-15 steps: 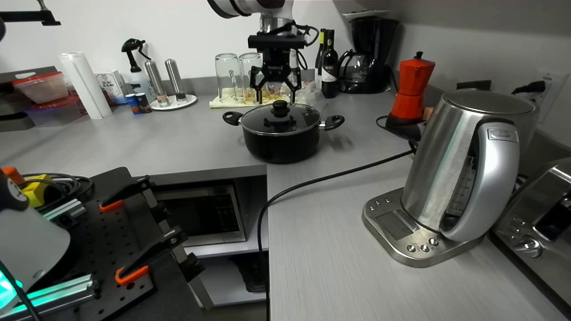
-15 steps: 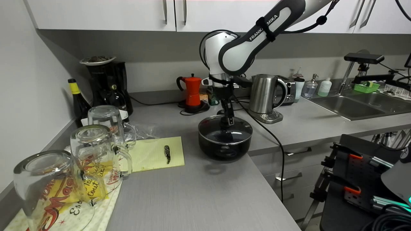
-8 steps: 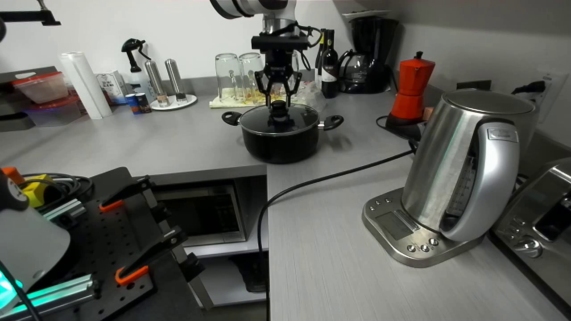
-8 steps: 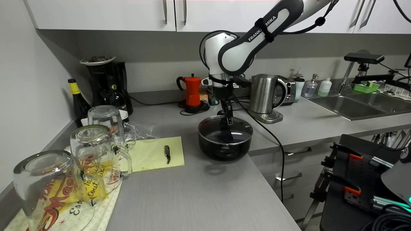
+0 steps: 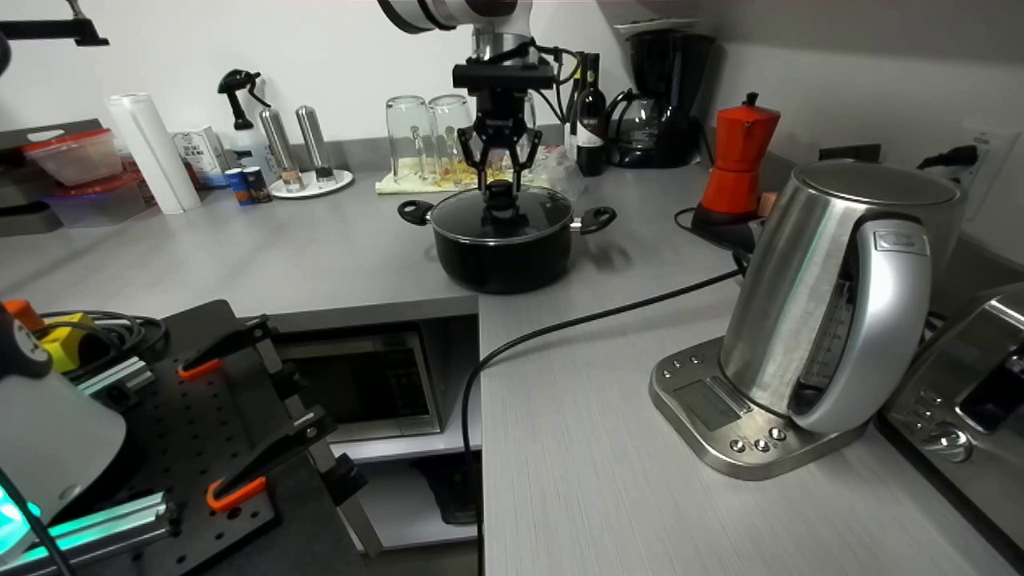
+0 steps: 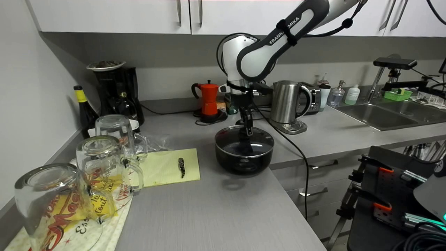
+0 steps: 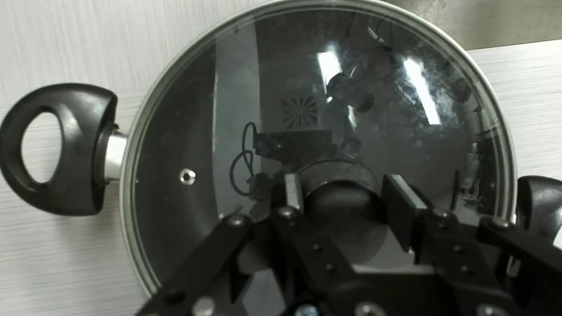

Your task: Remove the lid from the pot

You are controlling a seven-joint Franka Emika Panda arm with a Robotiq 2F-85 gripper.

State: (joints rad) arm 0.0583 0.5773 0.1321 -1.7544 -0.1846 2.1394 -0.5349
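Observation:
The black pot (image 5: 504, 268) stands on the counter near its inner corner, a handle at each side. Its see-through glass lid (image 5: 544, 210) lies flat on the rim in both exterior views. From above, the wrist view shows the whole metal-rimmed lid (image 7: 184, 109) except its lower part, which the gripper covers. My gripper (image 5: 499, 181) points straight down over the lid's centre. Its two fingers (image 7: 293, 191) stand on either side of the round black knob (image 7: 342, 202), drawn in against it, so the gripper is shut on the knob.
A steel kettle (image 5: 832, 296) stands on its base, with a black cable (image 5: 592, 312) running across the counter by the pot. The red moka pot (image 5: 740, 152) is behind. Glass mugs (image 6: 104, 164) and a yellow pad (image 6: 163, 170) lie on the pot's far side.
The jaws, wide apart a second ago, have come together around the knob. The gripper and the pot have shifted very slightly; the lid stays on the pot. Almost nothing moved in the last half second.

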